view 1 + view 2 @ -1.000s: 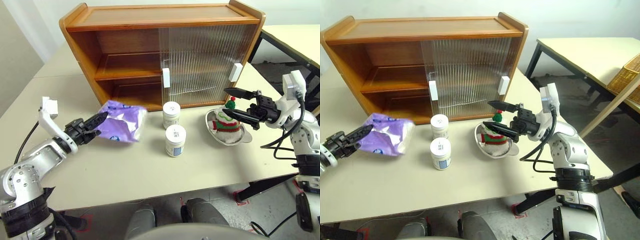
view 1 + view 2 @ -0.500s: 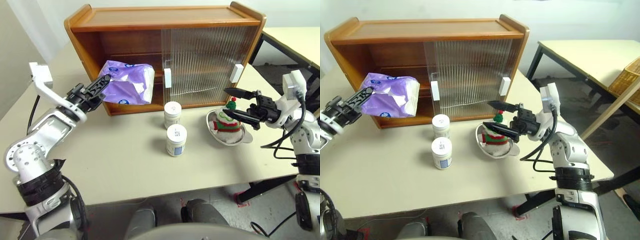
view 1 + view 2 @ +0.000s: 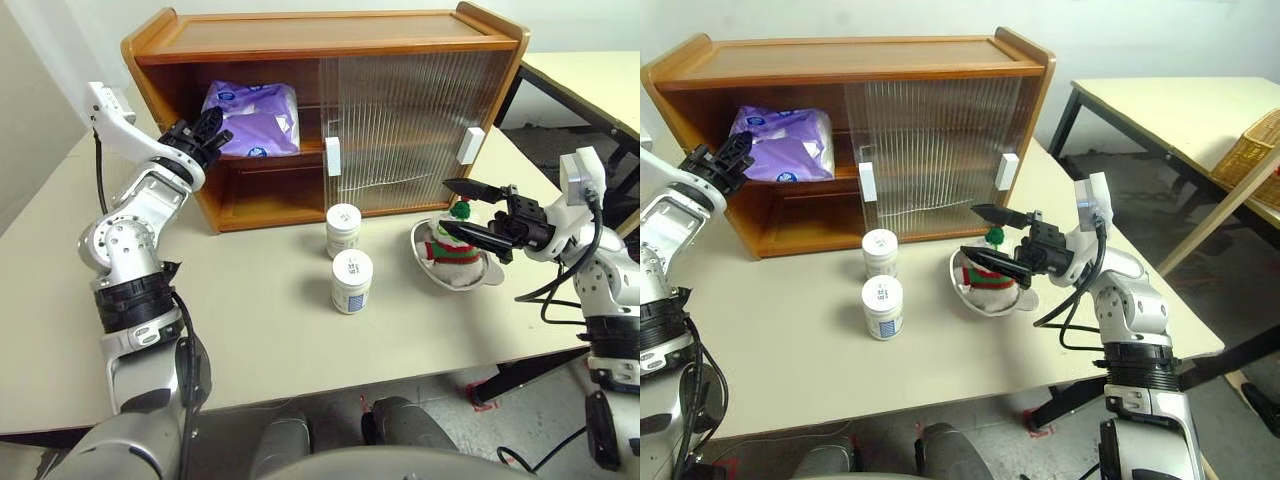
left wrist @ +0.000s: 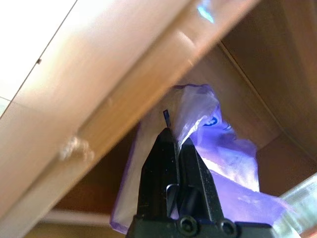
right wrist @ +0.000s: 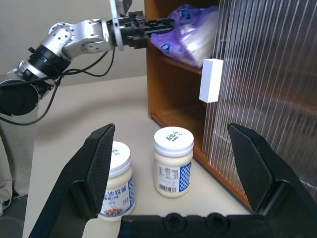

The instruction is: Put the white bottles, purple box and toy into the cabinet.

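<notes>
Purple box (image 3: 250, 118) sits on the cabinet's (image 3: 330, 40) upper shelf, upper left of frame, my left hand (image 3: 208, 132) pinching its edge, while my right hand (image 3: 470, 210) hangs spread around the toy (image 3: 455, 240), 2 white bottles (image 3: 347, 255) waiting on the counter (image 3: 260, 330).

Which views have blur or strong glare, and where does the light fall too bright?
Left wrist view: the cabinet frame is very near, blurred and overexposed, while the left hand stays fairly sharp against the purple box. Right wrist view: the right hand's fingers are soft, the white bottles sharp. Left eye view: ribbed doors catch pale reflections; shadows are soft.
</notes>
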`<state>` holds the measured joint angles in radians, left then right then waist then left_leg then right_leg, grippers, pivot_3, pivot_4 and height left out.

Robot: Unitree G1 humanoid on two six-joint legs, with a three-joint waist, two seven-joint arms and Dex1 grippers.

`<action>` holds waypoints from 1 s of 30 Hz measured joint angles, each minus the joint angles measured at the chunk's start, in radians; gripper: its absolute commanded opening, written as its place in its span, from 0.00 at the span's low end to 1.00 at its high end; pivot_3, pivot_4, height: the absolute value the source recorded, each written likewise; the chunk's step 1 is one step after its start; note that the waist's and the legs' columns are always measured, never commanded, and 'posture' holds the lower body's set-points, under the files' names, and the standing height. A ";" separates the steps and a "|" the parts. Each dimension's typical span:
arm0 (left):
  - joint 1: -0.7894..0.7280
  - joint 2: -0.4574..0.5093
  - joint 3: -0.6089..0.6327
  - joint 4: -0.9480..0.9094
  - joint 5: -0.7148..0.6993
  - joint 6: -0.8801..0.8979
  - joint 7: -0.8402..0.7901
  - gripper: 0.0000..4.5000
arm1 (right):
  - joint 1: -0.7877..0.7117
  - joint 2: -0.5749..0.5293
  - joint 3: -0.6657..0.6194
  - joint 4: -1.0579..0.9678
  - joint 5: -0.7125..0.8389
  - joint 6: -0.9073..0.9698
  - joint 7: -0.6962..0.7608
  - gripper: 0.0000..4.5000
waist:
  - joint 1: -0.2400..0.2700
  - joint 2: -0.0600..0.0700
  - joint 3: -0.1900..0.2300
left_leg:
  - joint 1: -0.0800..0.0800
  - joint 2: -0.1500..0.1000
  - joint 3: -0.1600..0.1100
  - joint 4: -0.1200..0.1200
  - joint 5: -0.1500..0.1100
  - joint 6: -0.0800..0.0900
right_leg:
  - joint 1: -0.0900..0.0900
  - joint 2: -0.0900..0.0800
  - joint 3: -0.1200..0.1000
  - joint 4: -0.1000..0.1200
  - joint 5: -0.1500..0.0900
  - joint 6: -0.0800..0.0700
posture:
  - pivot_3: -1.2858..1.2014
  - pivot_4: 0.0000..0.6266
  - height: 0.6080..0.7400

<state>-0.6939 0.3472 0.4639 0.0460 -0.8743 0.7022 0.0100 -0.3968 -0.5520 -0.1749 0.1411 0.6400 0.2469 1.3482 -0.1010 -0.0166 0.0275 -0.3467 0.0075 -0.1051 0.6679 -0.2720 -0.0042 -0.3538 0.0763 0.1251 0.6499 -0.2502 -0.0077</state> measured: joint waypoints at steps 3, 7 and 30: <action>-0.038 -0.019 -0.007 0.049 0.028 -0.042 -0.015 0.01 | 0.006 0.017 -0.001 -0.020 0.024 0.004 -0.007 1.00 | 0.001 0.000 0.000 | 0.000 -0.001 0.000 0.002 0.000 0.002 | 0.001 0.001 0.000 0.000 0.000 0.003 | 0.44 0.00 1.00; -0.092 -0.053 -0.008 0.131 0.067 -0.104 -0.031 0.01 | 0.008 0.039 -0.005 -0.045 0.064 0.021 -0.028 1.00 | 0.005 -0.002 0.001 | 0.000 -0.002 -0.001 0.008 0.001 0.005 | 0.005 0.000 -0.001 0.000 0.002 0.005 | 0.44 0.01 1.00; -0.105 -0.097 -0.047 0.173 0.235 -0.186 -0.015 0.22 | 0.024 0.029 -0.006 -0.063 0.071 0.034 -0.053 1.00 | 0.001 -0.003 0.003 | -0.004 -0.015 -0.018 0.008 0.005 0.008 | 0.008 -0.003 0.000 -0.001 0.001 0.006 | 0.44 0.02 1.00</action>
<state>-0.7992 0.2506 0.4170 0.2193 -0.6397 0.5161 -0.0049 -0.3726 -0.5233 -0.1806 0.0786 0.7107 0.2813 1.2949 -0.0998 -0.0201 0.0309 -0.3502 -0.0077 -0.1229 0.6763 -0.2667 0.0038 -0.3463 0.0738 0.1254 0.6491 -0.2489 -0.0018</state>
